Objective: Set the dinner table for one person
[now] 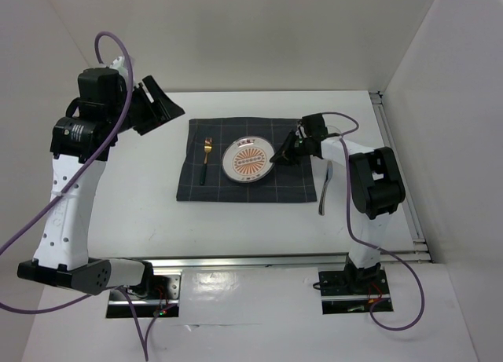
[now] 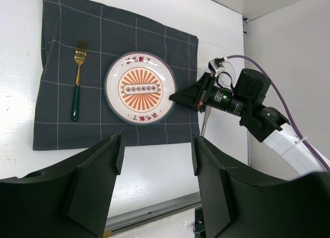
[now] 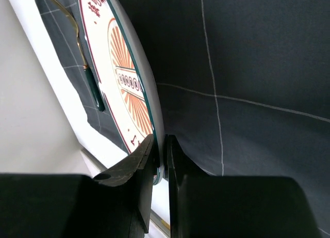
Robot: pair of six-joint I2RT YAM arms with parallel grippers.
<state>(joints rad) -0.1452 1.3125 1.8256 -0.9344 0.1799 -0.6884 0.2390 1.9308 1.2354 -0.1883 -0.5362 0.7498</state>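
Observation:
A round plate (image 1: 247, 161) with an orange sunburst pattern lies on a dark grid-lined mat (image 1: 291, 188) on the white dinner table (image 1: 141, 213). My right gripper (image 1: 277, 156) is shut on the plate's right rim; in the right wrist view the rim sits pinched between the jaws of the right gripper (image 3: 160, 145). A gold fork with a green handle (image 1: 206, 159) lies on the mat left of the plate. My left gripper (image 1: 161, 103) is open and empty, held high above the table's left side, looking down on the plate (image 2: 140, 88) and fork (image 2: 77, 83).
A silver utensil (image 1: 324, 191) lies on the table just off the mat's right edge, under my right arm. Metal rails (image 1: 401, 173) edge the table at right and front. White walls enclose the back and sides.

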